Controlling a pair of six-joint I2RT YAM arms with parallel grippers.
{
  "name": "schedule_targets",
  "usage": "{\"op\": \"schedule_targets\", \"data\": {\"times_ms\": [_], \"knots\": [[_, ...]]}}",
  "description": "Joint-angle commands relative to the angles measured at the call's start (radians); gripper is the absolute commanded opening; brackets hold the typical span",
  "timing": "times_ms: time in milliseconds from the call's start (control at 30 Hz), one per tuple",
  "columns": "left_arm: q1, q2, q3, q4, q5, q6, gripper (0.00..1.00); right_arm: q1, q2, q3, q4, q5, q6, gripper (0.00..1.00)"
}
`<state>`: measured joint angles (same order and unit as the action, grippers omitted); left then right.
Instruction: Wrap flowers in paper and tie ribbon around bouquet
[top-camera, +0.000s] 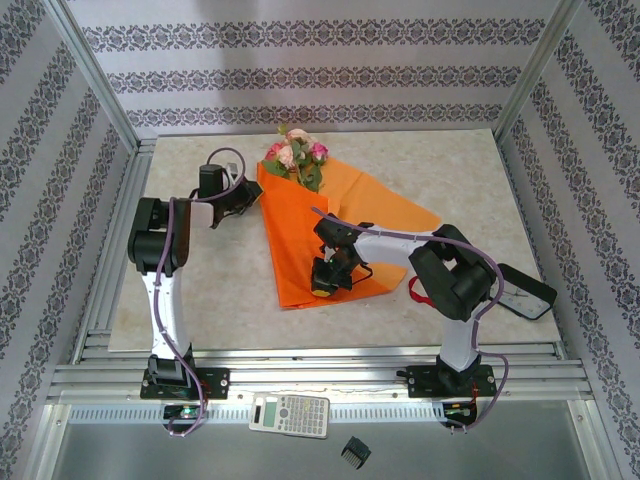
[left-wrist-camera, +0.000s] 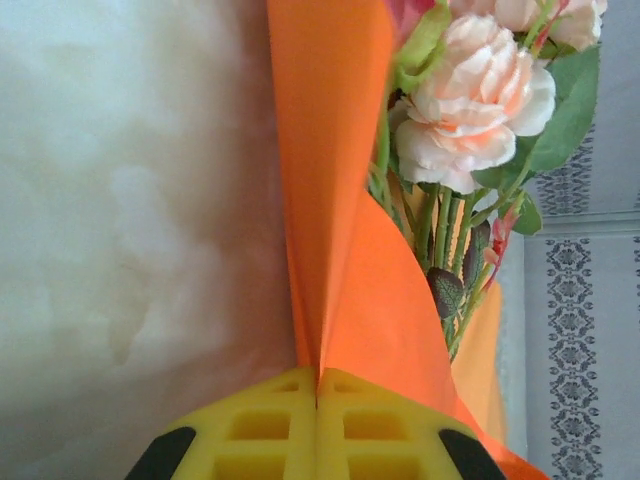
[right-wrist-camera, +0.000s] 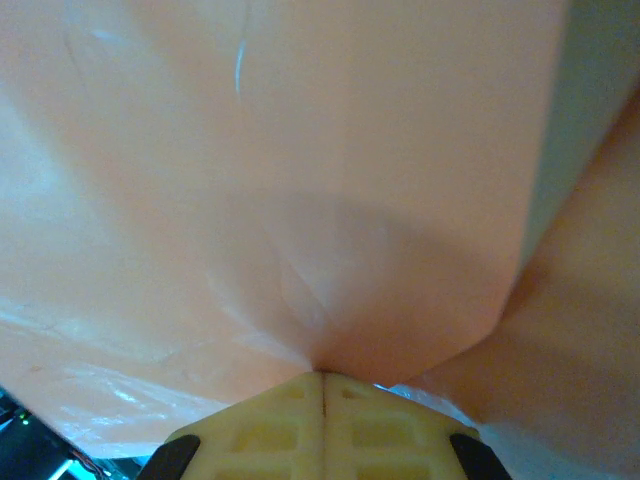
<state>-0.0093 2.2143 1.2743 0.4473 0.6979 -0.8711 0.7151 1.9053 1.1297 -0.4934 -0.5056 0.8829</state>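
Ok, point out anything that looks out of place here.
A calculator and a small black object lie on the near ledge, unrelated to wrapping. The paper is only half closed: one flap splays right of the flowers.

The stems of the flowers (top-camera: 296, 155) vanish under the paper (top-camera: 300, 250). Close to the right tool (right-wrist-camera: 322, 385) the paper is just an orange blur. The ribbon (top-camera: 413, 290) mostly hides behind the right arm (top-camera: 455, 280).
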Motion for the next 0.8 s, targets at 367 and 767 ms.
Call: {"op": "schedule_targets", "data": {"times_ms": [367, 767], "knots": [[0.023, 0.125, 0.193, -0.078, -0.004, 0.017, 0.03, -0.001, 0.064, 0.005, -0.065, 0.000, -0.012, 0.00], [0.034, -0.079, 0.010, -0.081, -0.033, 0.028, 0.33, -0.002, 0.067, 0.010, -0.053, -0.014, -0.012, 0.00]]}}
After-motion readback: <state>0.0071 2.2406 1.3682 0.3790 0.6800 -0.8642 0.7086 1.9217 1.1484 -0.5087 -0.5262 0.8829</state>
